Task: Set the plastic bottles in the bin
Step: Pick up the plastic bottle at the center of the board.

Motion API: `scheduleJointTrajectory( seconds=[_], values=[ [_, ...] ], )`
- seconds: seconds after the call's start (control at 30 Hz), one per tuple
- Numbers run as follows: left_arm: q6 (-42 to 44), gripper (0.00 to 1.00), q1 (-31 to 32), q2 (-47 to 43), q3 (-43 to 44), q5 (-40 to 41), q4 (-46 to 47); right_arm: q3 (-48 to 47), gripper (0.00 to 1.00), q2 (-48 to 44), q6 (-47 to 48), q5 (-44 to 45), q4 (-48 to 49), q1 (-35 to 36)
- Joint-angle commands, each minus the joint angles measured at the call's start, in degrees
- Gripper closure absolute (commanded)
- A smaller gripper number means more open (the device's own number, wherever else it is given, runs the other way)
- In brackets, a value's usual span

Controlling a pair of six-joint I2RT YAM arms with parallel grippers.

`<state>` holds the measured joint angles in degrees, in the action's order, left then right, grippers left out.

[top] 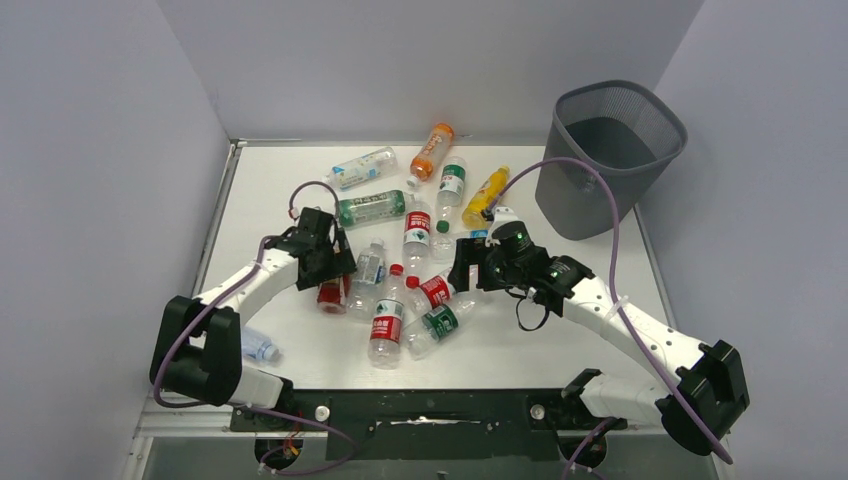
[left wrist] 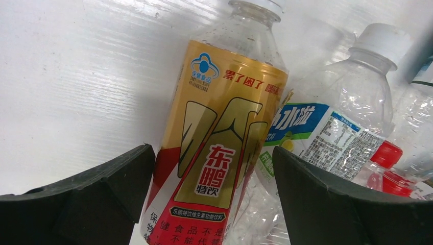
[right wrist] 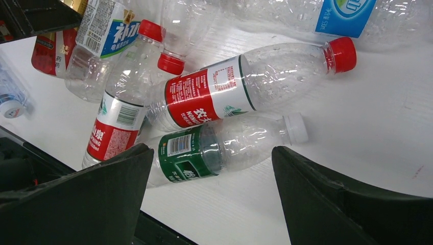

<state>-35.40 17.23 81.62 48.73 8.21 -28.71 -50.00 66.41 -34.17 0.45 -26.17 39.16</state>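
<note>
Pick step: left gripper [left wrist: 210,173] wide open over gold-label bottle [left wrist: 219,127]; right gripper [right wrist: 212,173] wide over green-label bottle [right wrist: 204,150]. Next: close, lift to bin [top: 575,195].

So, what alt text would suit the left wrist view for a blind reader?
A gold-and-red labelled bottle lies on the white table between the open left gripper's black fingers, with a blue-labelled clear bottle beside it.

Bottles [top: 387,325] on the table [top: 560,340], centre; bin [top: 610,150] behind them, far right.
</note>
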Motion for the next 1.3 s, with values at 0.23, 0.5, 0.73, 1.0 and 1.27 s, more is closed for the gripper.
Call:
scheduleJointTrajectory(
  seconds=[0.23,0.5,0.73,1.0,1.27],
  values=[
    [-1.0,0.28,1.2,0.3,1.2,3.8,1.3,1.3,0.1,-0.6,-0.8,0.4,3.0,0.6],
    [-0.7,0.41,2.4,-2.2,1.9,3.2,0.6,1.8,0.1,-0.9,-1.0,0.6,2.9,0.6],
    [0.1,0.42,2.9,-7.6,4.2,3.4,-3.3,2.0,0.1,-0.1,-1.8,0.6,3.2,1.5],
    [1.3,0.42,2.9,-10.0,10.0,0.5,-6.9,1.7,0.1,1.4,-3.1,1.1,4.5,3.0],
    [0.7,0.42,3.3,-11.0,12.8,-4.4,-6.8,0.5,0.1,2.4,-3.1,1.6,4.2,3.7]
  ],
)
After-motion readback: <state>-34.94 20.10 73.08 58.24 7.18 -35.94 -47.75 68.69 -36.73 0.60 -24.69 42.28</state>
